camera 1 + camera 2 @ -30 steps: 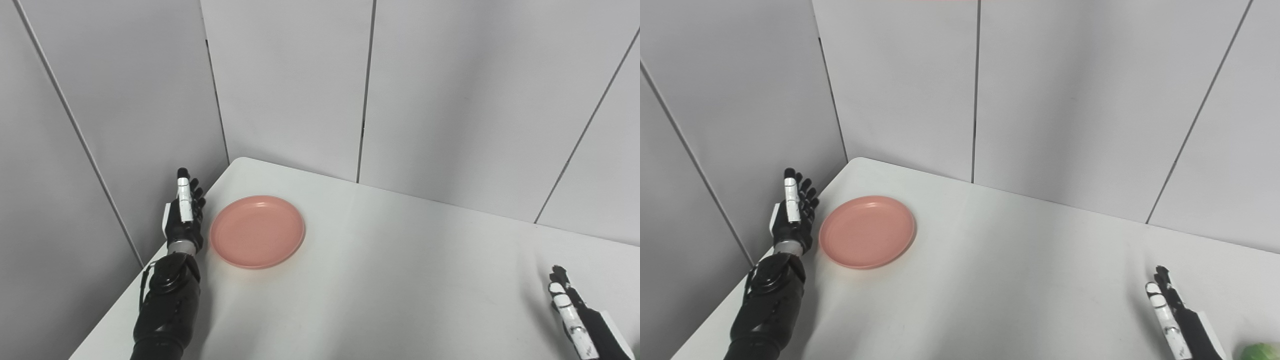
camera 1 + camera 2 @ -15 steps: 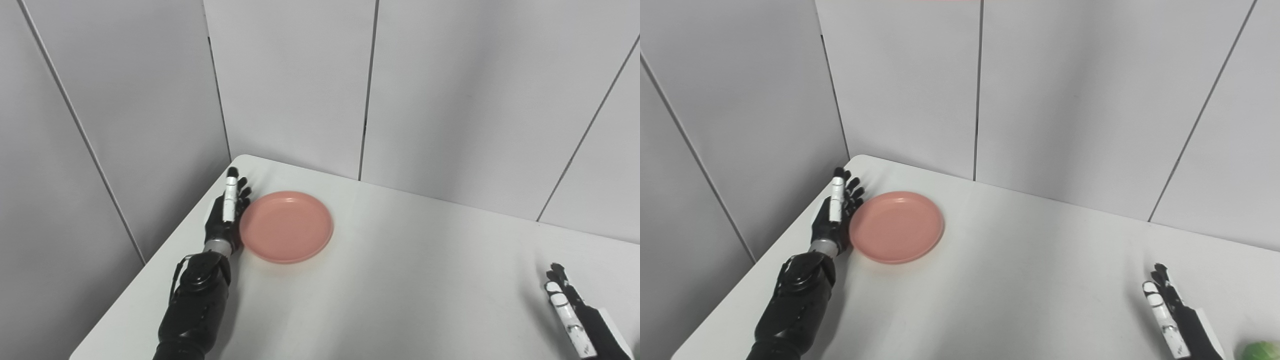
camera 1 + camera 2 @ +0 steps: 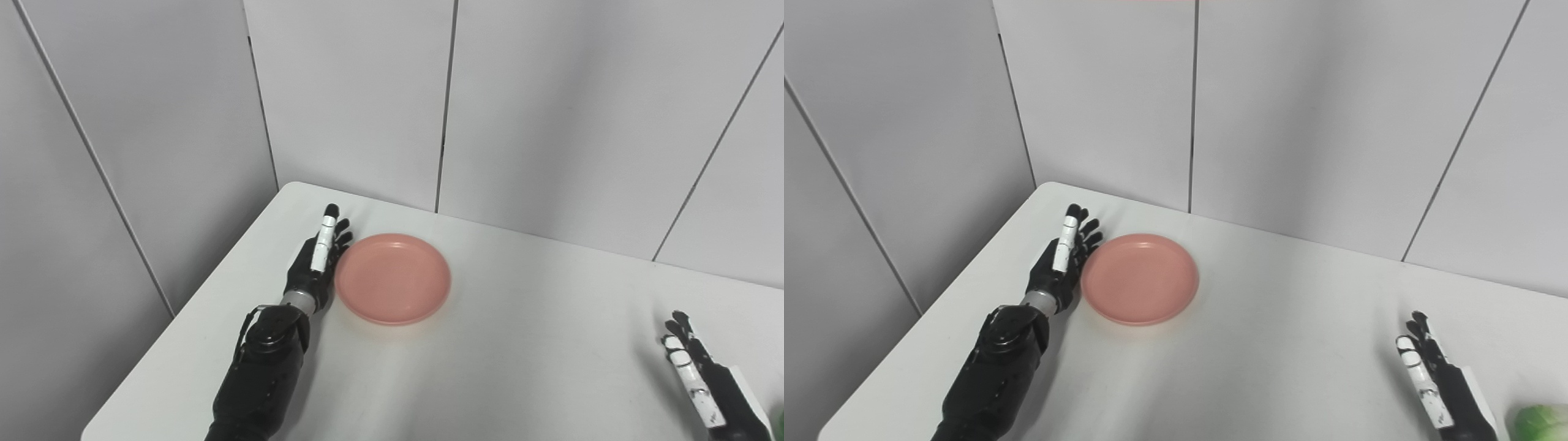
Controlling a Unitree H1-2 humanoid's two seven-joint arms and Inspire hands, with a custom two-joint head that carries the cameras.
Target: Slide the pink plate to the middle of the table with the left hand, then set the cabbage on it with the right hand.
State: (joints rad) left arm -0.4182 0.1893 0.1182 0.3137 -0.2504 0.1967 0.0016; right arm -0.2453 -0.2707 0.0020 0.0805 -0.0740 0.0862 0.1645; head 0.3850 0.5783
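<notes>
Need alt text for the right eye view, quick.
The left robot hand, fingers extended, rests edge-on against the left rim of the pink plate on the white table. The right robot hand lies open near the cabbage, bottom right.

A white bench (image 3: 1274, 343) is standing in a corner of grey wall panels (image 3: 1311, 116). On its left half a pink plate (image 3: 1140, 278) is lying flat and empty. The left hand (image 3: 1059, 263) is resting on edge at the plate's left rim, its fingers (image 3: 1067, 236) stretched straight toward the far side and lying against the rim, holding nothing. The black forearm (image 3: 995, 367) is running back to the near left. At the near right the right hand (image 3: 1433, 380) is waiting just above the bench, fingers straight and empty. Just to its right, at the frame's near right corner, a green cabbage (image 3: 1540, 422) is partly showing, apart from the hand.
</notes>
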